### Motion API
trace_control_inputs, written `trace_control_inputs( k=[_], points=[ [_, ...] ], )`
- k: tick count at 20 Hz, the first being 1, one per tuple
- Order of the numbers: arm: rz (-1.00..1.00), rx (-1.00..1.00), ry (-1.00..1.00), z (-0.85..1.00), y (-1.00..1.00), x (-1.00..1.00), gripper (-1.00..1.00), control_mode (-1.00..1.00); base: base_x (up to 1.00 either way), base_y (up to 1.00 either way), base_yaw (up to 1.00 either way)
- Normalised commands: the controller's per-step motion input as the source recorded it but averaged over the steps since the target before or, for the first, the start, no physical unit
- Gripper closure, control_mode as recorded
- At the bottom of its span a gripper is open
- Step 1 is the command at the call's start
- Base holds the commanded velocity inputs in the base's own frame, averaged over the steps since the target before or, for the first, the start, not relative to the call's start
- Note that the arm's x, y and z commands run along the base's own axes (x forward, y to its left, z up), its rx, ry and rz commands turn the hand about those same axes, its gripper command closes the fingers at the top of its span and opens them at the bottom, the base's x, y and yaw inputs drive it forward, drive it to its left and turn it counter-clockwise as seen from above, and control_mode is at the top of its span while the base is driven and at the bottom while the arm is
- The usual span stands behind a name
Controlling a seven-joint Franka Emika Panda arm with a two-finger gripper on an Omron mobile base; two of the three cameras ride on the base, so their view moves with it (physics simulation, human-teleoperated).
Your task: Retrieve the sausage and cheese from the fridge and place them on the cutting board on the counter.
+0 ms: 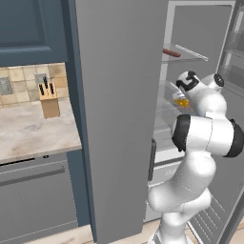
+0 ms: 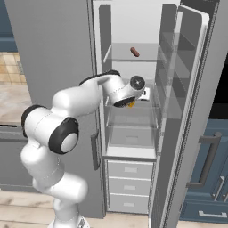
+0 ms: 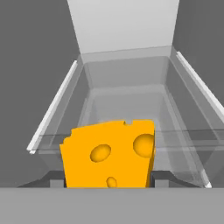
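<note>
The gripper (image 3: 109, 183) is reached into the open fridge (image 2: 133, 26) at the level of a middle glass shelf (image 3: 183, 140), and the cheese (image 3: 109, 153) is seen right between its two dark finger tips in the hand view, one tip at each side of the wedge's lower edge. The jaws are set partly apart with the cheese filling the gap; the tips appear pressed against its sides, so the cheese is taken as pinched. In the right base view a sliver of the orange cheese (image 2: 132, 104) is seen just under the hand; in the left base view it (image 1: 181, 102) is seen just below and in front of the hand. Whether the cheese is resting on the shelf or lifted off it cannot be told. The sausage (image 2: 134, 52) is lying on the glass shelf above the gripper, well apart from it, and is also visible in the left base view (image 1: 171, 53). The counter (image 1: 33, 131) is located well away to the gripper's left, beyond the closed fridge door, with a knife block (image 1: 48, 97) standing on it by the tiled wall.
</note>
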Motion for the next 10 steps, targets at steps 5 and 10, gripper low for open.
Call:
trace_control_inputs(
  k=[5,10],
  points=[
    [0.0,-0.08,-0.02,0.13,0.11,-0.68,1.0,-1.0,0.0,0.0,0.0],
    [-0.11,0.0,0.0,0.19,0.26,-0.63,1.0,-1.0,0.0,0.0,0.0]
  ],
)
